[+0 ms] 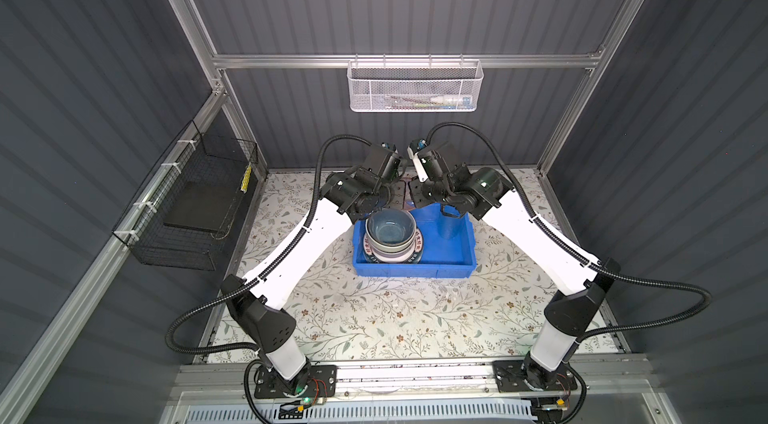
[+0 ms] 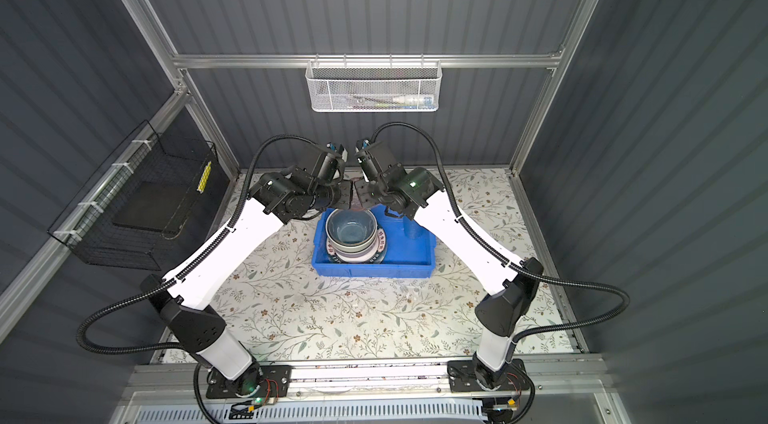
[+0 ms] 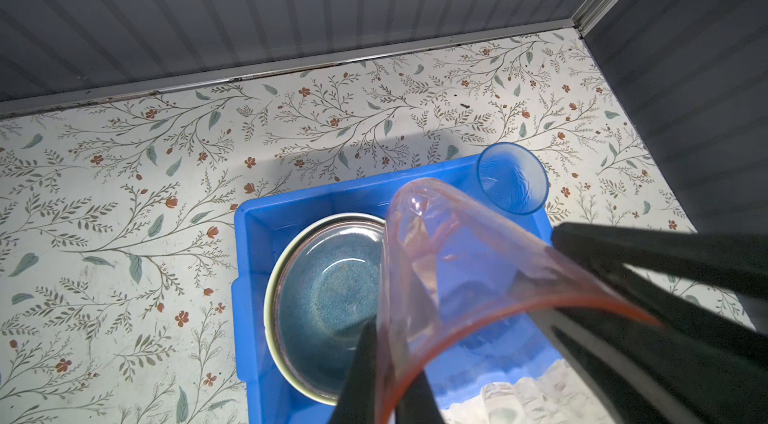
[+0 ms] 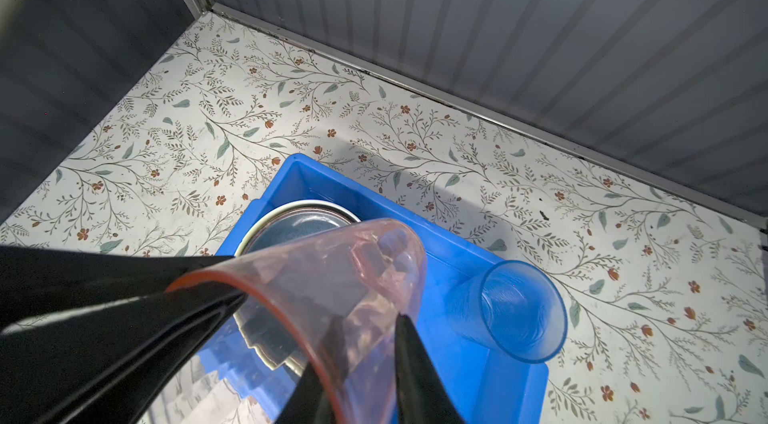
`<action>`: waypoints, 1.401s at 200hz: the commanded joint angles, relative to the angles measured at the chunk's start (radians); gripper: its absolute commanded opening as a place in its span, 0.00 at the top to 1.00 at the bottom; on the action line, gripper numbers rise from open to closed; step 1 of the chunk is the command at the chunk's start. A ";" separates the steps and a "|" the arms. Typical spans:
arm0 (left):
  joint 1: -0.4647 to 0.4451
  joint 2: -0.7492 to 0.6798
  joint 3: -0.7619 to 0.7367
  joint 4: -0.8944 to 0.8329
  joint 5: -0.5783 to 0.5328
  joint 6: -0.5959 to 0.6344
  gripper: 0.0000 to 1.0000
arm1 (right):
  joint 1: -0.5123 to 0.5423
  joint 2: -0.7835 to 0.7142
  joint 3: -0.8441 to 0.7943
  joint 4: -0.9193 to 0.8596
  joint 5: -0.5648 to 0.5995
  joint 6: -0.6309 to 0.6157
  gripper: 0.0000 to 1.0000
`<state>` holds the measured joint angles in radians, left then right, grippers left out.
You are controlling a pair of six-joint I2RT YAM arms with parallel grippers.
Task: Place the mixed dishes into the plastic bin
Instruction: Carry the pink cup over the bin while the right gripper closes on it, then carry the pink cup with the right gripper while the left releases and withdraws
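Left gripper (image 3: 388,332) pinches pink tumbler (image 3: 457,259) at its rim, above plastic bin (image 3: 254,234).

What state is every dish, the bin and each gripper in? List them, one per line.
pink tumbler, in the air, held by its rim.
left gripper, shut on the pink tumbler's rim.
right gripper, astride the same rim; grip unclear.
blue tumbler, upright, empty, in the plastic bin.
blue bowl, upright, empty, topping the stack.
plastic bin, partly filled.
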<state>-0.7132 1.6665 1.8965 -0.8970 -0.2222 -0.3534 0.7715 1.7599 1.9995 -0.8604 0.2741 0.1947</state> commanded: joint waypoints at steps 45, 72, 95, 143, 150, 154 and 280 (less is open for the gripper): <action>-0.004 -0.067 -0.096 0.092 0.182 0.007 0.78 | -0.015 -0.020 -0.016 -0.014 -0.017 0.014 0.91; -0.003 -0.077 -0.133 0.095 0.202 -0.010 0.77 | -0.015 -0.050 -0.051 -0.005 -0.024 0.018 0.92; -0.003 -0.096 -0.146 0.088 0.208 -0.014 0.75 | -0.017 -0.074 -0.082 -0.005 -0.020 0.024 0.92; -0.003 -0.160 -0.191 0.132 0.366 0.020 0.46 | -0.018 -0.138 -0.183 0.010 -0.032 0.044 0.93; -0.003 -0.170 -0.203 0.141 0.378 0.021 0.44 | -0.018 -0.145 -0.194 0.010 -0.032 0.048 0.93; -0.003 -0.174 -0.211 0.144 0.383 0.023 0.43 | -0.020 -0.150 -0.200 0.009 -0.032 0.051 0.93; -0.002 -0.418 -0.525 0.231 0.153 0.107 0.03 | -0.065 -0.327 -0.407 -0.132 0.007 0.075 0.93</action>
<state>-0.7128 1.3136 1.4334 -0.6895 0.0589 -0.2913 0.7277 1.4788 1.6199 -0.9352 0.2607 0.2615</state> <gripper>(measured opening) 0.930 0.076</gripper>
